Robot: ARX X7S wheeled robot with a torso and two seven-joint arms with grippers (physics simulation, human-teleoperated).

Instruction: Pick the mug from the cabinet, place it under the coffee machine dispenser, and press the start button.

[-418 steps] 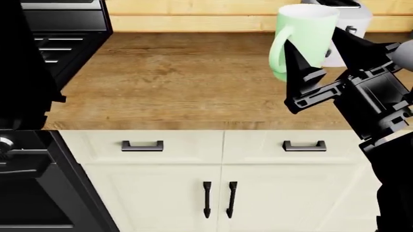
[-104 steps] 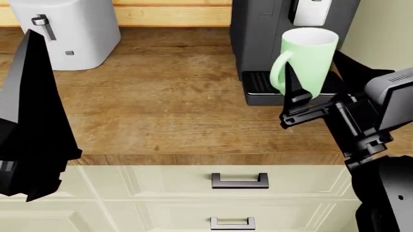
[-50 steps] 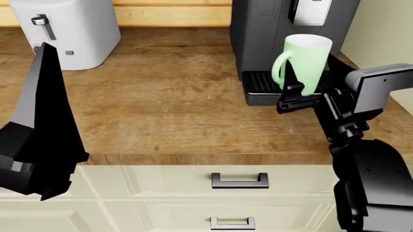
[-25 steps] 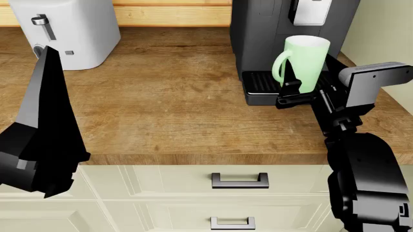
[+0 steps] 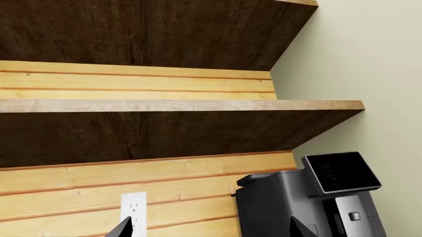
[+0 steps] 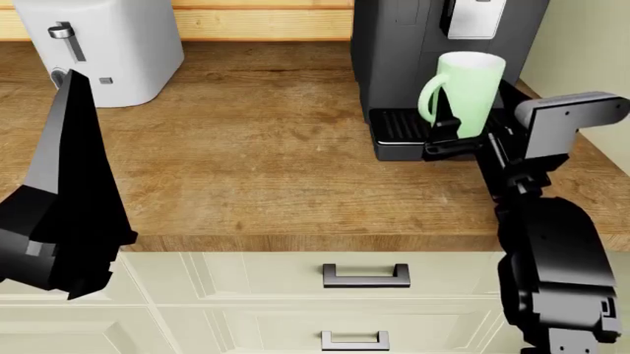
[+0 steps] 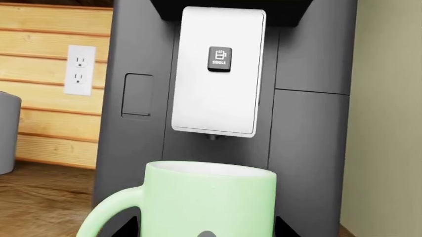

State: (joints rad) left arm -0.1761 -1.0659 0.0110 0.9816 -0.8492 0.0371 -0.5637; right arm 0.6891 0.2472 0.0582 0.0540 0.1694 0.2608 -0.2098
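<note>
Wood-grain surface (image 6: 256,155) fills the middle of the frame; the right pincer (image 6: 471,140) grips the mug (image 6: 470,92) over the drip tray (image 6: 399,127), beneath the coffee machine dispenser (image 7: 218,71). Release and the start button (image 7: 220,59) remain; the left pincer's (image 5: 207,228) tips, bottom of its wrist view, stand wide.

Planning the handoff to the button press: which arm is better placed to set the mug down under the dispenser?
Right. The right gripper holds the mug over the drip tray, just before the dispenser. The left gripper hangs far off, nearer the toaster.
</note>
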